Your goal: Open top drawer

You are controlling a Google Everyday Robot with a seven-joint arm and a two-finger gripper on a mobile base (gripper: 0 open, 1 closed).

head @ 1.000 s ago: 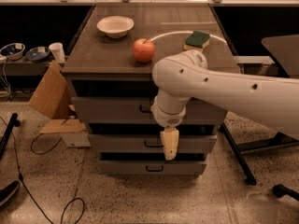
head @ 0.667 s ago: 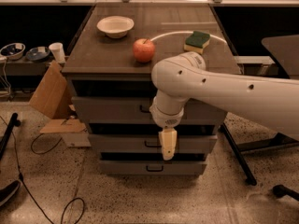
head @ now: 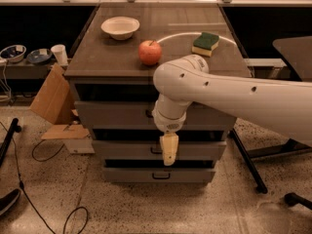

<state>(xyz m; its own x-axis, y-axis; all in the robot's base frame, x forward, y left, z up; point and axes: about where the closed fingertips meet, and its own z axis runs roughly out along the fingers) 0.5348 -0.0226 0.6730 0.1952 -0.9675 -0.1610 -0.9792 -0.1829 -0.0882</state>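
The top drawer (head: pixel 109 115) is the tallest grey front under the cabinet top. Its small dark bar handle (head: pixel 148 113) shows just left of my wrist and is partly hidden by it. My white arm reaches in from the right across the cabinet front. My gripper (head: pixel 169 151) hangs pointing down in front of the middle drawer (head: pixel 122 149), below and slightly right of the top drawer's handle. It is not touching that handle. All three drawers look shut.
On the cabinet top (head: pixel 117 57) sit a white bowl (head: pixel 120 27), a red apple (head: pixel 150 52) and a green-and-yellow sponge (head: pixel 205 43). The bottom drawer (head: pixel 156 175) is lowest. Cardboard (head: pixel 51 99) and cables (head: pixel 29 179) lie on the floor at left; a dark table leg (head: pixel 246 157) stands at right.
My gripper has shifted slightly left in front of the middle drawer. The drawers and the things on top have not moved.
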